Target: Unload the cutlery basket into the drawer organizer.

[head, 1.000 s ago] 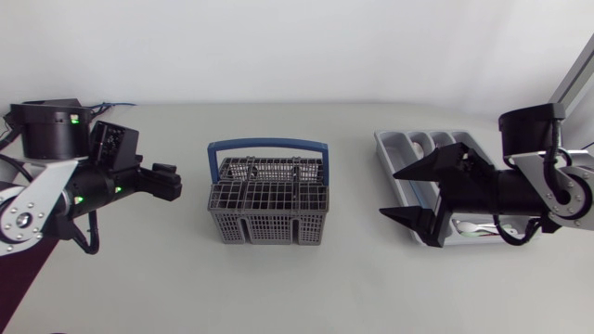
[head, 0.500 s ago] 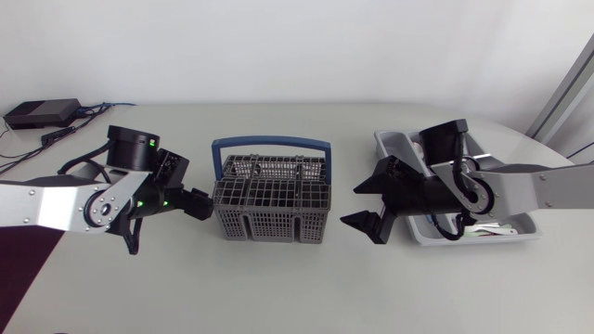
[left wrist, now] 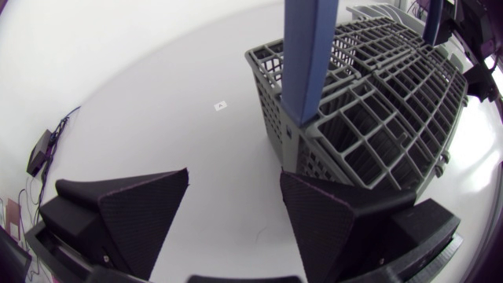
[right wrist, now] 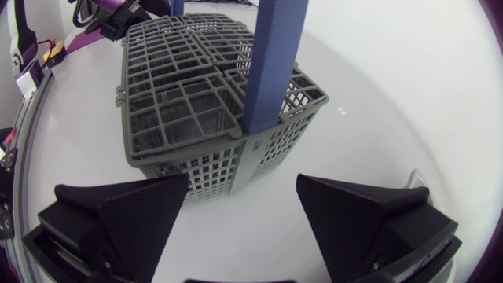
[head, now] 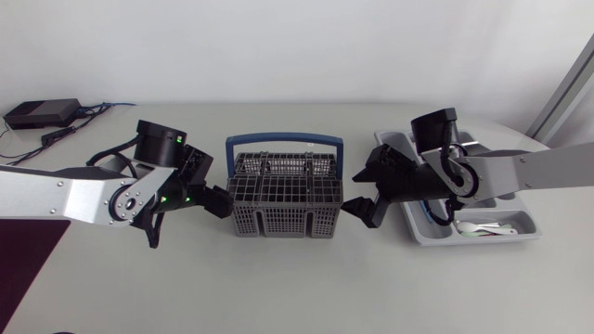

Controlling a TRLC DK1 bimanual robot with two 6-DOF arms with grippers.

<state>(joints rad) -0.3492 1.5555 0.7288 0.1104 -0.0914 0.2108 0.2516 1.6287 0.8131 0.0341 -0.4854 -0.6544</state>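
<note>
From above: the grey cutlery basket sits directly between the two pincers, its long axis running from one to the other. The left pincer is just beside one end wall. The right pincer is just beside the opposite end, fingers spread wide. Both look about equally near. The drawer organizer lies behind the right pincer, under its arm.

Left wrist camera: fingers spread wide and empty, the basket just ahead, offset toward one finger, its blue handle rising upright.

Right wrist camera: fingers wide and empty, the basket's end wall just ahead, nothing gripped
</note>
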